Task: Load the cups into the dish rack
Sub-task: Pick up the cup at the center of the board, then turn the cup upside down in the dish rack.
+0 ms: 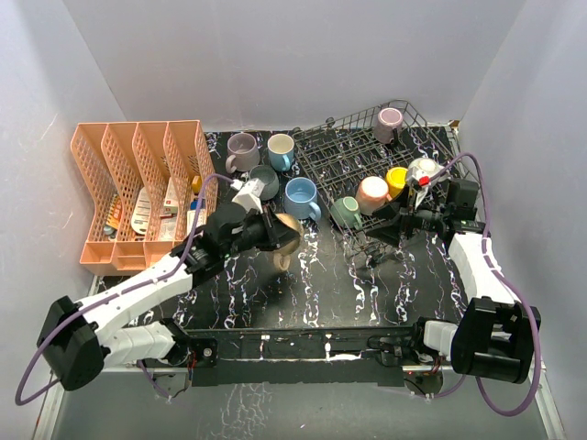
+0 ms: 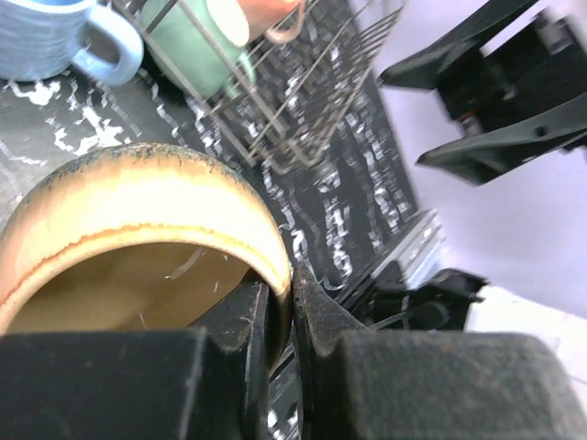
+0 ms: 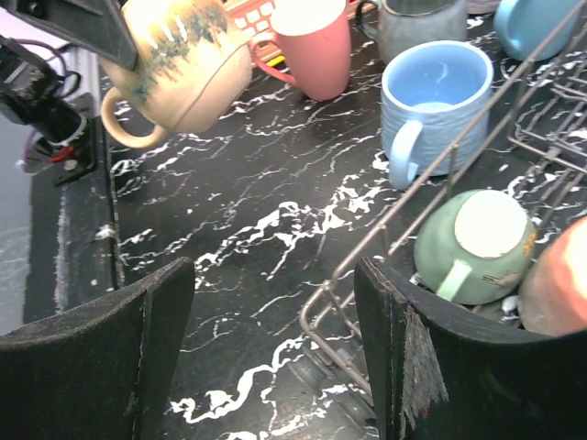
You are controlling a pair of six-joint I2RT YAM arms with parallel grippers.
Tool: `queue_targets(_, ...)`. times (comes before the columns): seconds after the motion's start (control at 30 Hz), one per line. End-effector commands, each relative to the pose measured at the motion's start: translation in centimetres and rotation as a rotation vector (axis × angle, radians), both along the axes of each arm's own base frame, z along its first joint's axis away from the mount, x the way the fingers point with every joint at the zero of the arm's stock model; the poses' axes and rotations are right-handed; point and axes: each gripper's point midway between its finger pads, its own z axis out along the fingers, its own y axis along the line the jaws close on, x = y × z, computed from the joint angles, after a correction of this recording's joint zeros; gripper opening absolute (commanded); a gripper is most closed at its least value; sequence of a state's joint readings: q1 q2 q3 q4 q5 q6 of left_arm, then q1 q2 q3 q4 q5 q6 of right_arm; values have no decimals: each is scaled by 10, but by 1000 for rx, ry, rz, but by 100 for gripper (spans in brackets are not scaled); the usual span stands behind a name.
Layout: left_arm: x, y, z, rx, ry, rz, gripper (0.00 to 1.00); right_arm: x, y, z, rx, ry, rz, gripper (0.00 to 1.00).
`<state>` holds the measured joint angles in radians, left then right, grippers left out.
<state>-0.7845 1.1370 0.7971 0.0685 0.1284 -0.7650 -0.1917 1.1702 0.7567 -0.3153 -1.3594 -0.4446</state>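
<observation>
From above, the left claw [image 1: 271, 231] was closed on the rim of a tan cup [image 1: 286, 240] and held it over the black marbled surface [image 1: 321, 275]. The dish rack [image 1: 335, 160] lay well beyond this claw, with several cups inside. The right claw [image 1: 413, 194] stood at the rack's near edge.

In the left wrist view, the fingers [image 2: 243, 321] pinched the tan cup's wall, one inside and one outside. A green cup [image 2: 206, 46] lay in the rack ahead.

In the right wrist view, the right claw stood wide and held nothing. The green cup was close by one finger, and a blue cup [image 3: 431, 92] stood farther ahead, outside the rack.
</observation>
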Motion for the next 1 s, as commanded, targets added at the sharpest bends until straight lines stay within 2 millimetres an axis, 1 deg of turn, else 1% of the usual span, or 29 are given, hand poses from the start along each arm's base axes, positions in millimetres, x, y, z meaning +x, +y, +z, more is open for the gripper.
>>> queue_targets(0.0, 2, -6, 116, -452, -247, 15, 0, -9, 9, 28, 66, -8, 93, 73)
queue_targets(0.07, -2, -3, 134, -562, -287, 14, 0, -10, 14, 39, 79, 28, 117, 73)
queue_targets(0.1, -3, -1, 143, -606, -308, 10, 0, -8, 17, 49, 79, 34, 127, 73)
queue_targets(0.17, -6, 1, 161, -681, -355, 3, 0, -7, 23, 60, 86, 80, 145, 73)
queue_targets(0.23, -7, 3, 179, -739, -401, -4, 0, -8, 30, 72, 94, 136, 162, 73)
queue_targets(0.33, -8, 5, 204, -811, -467, -14, 0, -14, 40, 91, 128, 213, 198, 73)
queue_targets(0.4, -9, 7, 218, -848, -505, -16, 0, -17, 46, 102, 138, 256, 201, 73)
queue_targets(0.53, -12, 8, 244, -899, -567, -37, 0, -17, 57, 128, 153, 256, 148, 74)
queue_targets(0.6, -12, 5, 252, -913, -580, -54, 0, -23, 67, 141, 180, 256, 150, 75)
queue_targets(0.63, -15, 6, 261, -941, -603, -65, 0, -26, 72, 146, 194, 273, 153, 75)
queue_targets(0.77, -20, 5, 280, -1008, -632, -108, 0, -39, 97, 152, 213, 342, 195, 76)
queue_targets(0.83, -22, 2, 290, -1025, -648, -136, 0, -44, 101, 151, 224, 383, 211, 76)
queue_targets(0.9, -24, 1, 298, -1041, -662, -153, 0, -47, 102, 151, 241, 400, 226, 76)
queue_targets(0.97, -26, 1, 304, -1060, -672, -162, 0, -50, 105, 153, 253, 401, 239, 81)
